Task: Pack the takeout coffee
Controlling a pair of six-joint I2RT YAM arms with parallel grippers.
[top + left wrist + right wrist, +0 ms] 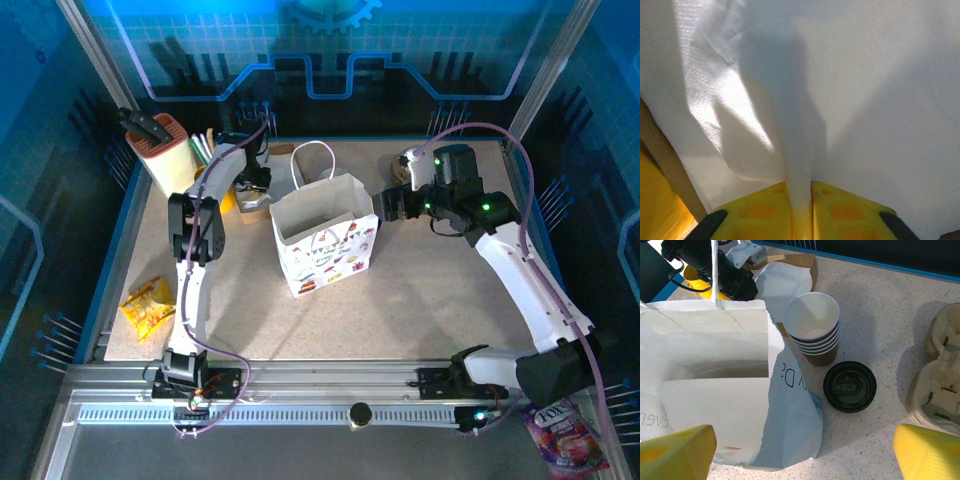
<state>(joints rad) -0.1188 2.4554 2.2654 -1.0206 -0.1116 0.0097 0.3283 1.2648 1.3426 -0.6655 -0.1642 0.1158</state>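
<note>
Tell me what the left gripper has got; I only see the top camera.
Observer: The left gripper pinches a fold of white napkin between its fingers.
Operator: Any cups near the bag?
Observer: Yes, a stack of lidless cups stands upright beside the bag.

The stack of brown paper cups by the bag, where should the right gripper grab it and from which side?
Probably the top cup's rim, from above: the stack of cups stands upright with its mouth open, so one jaw can go inside. Use the rim's side away from the paper bag, which crowds it.
</note>
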